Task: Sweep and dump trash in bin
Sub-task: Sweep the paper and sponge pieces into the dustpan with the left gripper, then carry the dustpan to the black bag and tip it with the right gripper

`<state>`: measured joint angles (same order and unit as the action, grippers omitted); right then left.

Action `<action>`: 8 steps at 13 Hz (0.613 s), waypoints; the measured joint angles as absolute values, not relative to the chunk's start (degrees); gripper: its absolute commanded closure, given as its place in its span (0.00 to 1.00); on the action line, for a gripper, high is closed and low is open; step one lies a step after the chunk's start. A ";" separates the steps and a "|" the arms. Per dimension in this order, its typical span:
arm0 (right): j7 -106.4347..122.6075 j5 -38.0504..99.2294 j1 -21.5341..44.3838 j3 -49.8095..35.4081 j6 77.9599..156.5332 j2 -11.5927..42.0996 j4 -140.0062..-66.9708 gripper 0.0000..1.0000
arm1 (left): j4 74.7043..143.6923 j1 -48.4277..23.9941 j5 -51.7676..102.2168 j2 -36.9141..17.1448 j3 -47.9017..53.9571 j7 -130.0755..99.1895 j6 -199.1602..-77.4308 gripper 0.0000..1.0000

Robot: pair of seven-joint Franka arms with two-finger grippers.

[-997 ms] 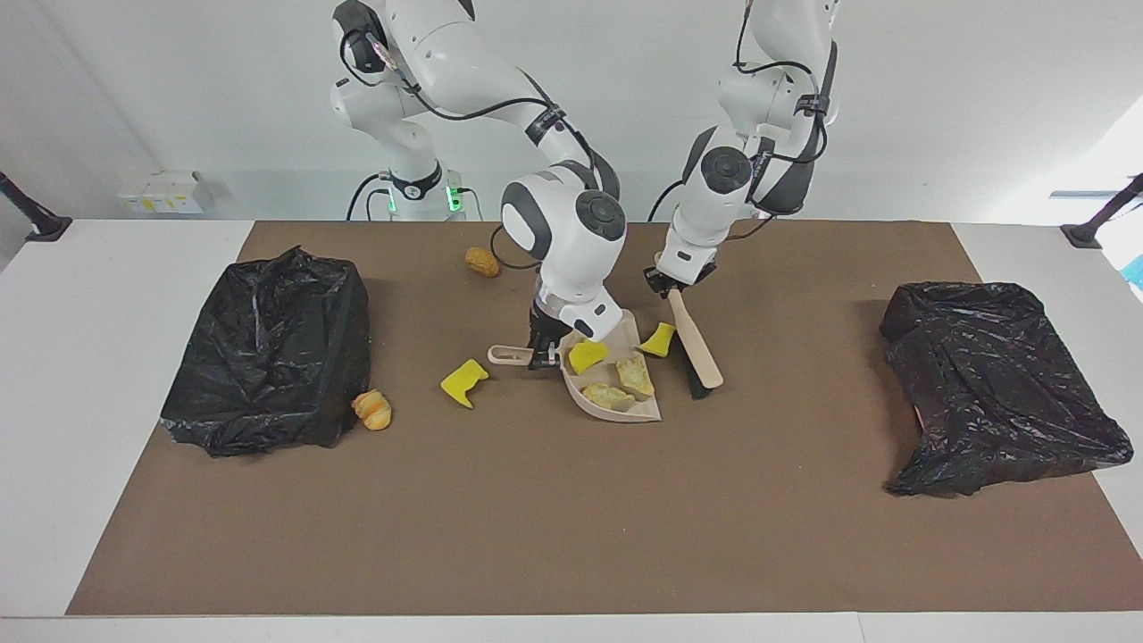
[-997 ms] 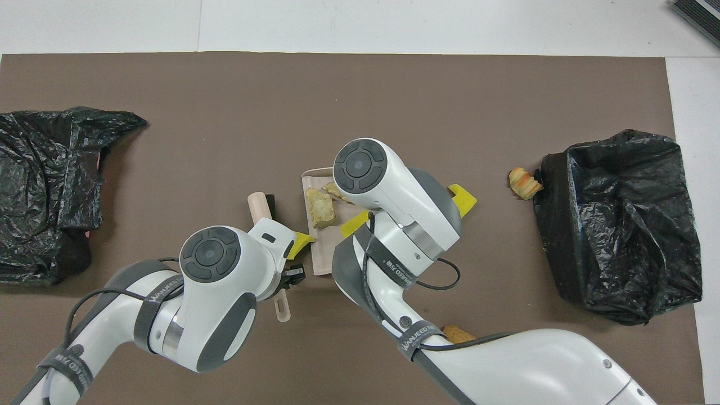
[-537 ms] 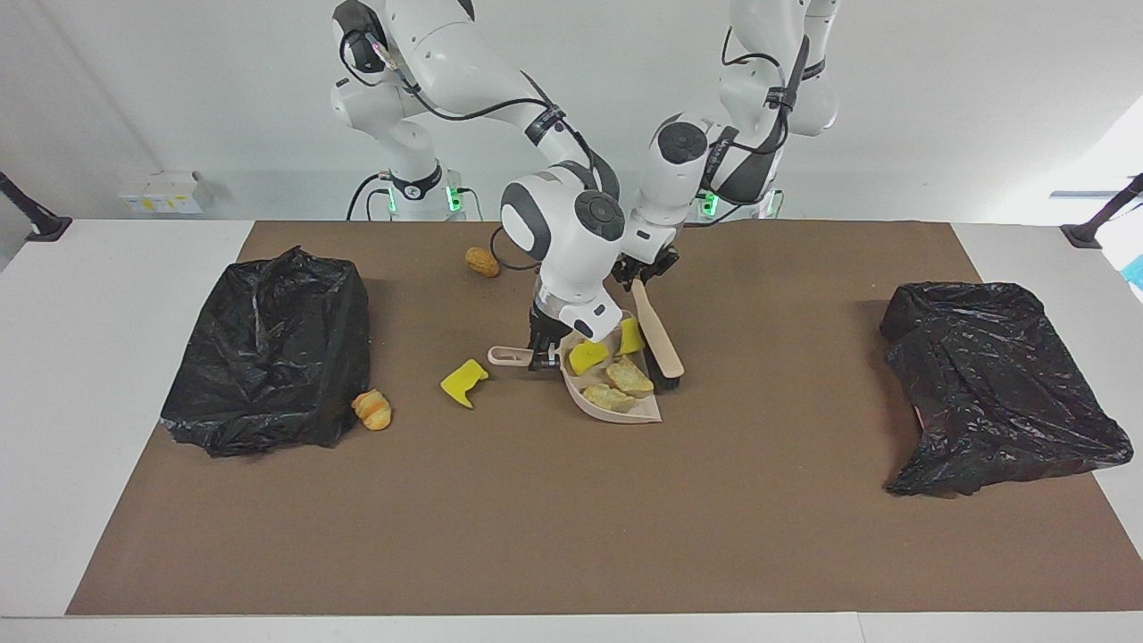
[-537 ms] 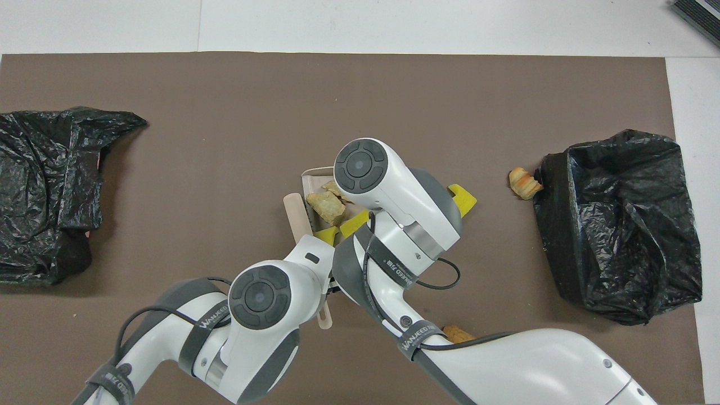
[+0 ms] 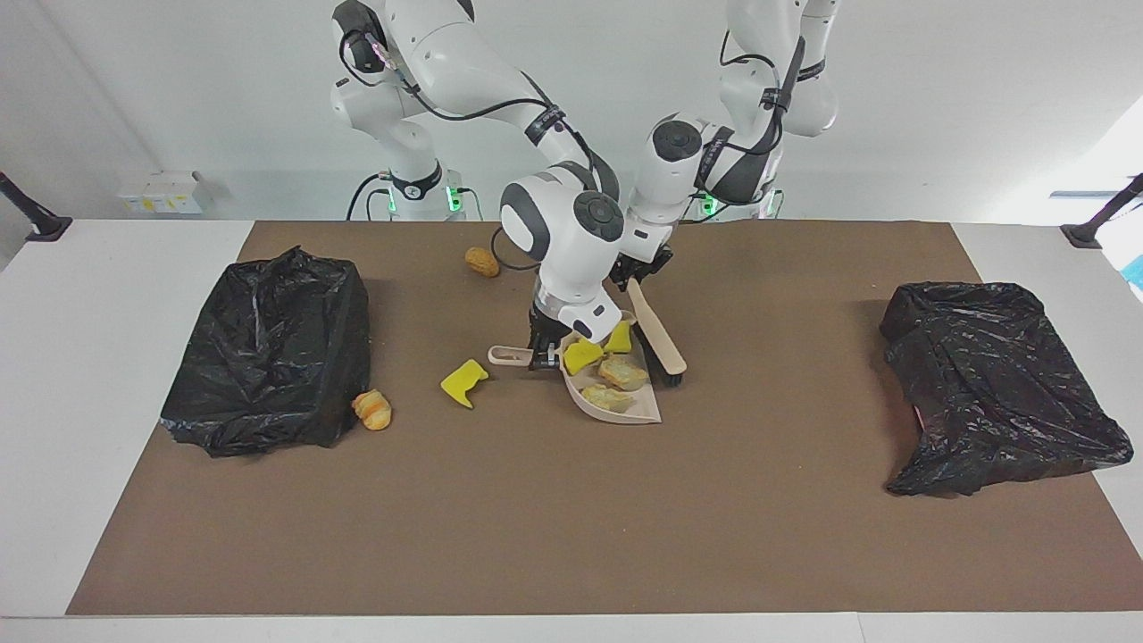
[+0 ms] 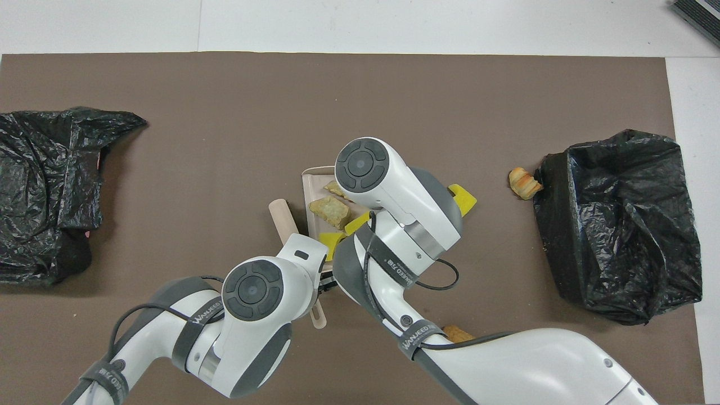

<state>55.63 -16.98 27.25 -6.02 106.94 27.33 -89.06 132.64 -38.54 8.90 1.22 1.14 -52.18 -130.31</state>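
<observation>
So the left pincer [image 5: 639,273] is clamped on the brush [image 5: 658,334] handle, bristles right at the dustpan [image 5: 616,400] mouth, and the right pincer [image 5: 542,352] pinches the pan's handle above the tabletop [image 5: 571,518]. I'd keep the pan lip pressed down and make short strokes into it, so nothing hops back out.

Count: four trash pieces in the pan, two yellow chunks and two bread lumps. Three loose: a yellow chunk [image 5: 464,381] beside the pan handle, a croissant lump [image 5: 372,409] against one bin bag [image 5: 268,348], a bread lump [image 5: 481,262] nearer the robots. Two bin bags, one at each end.
</observation>
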 measured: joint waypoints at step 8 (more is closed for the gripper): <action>55.25 -11.33 22.28 -5.97 109.01 24.73 -88.57 1.00 | 134.64 -36.13 8.81 3.14 1.01 -52.04 -124.78 1.00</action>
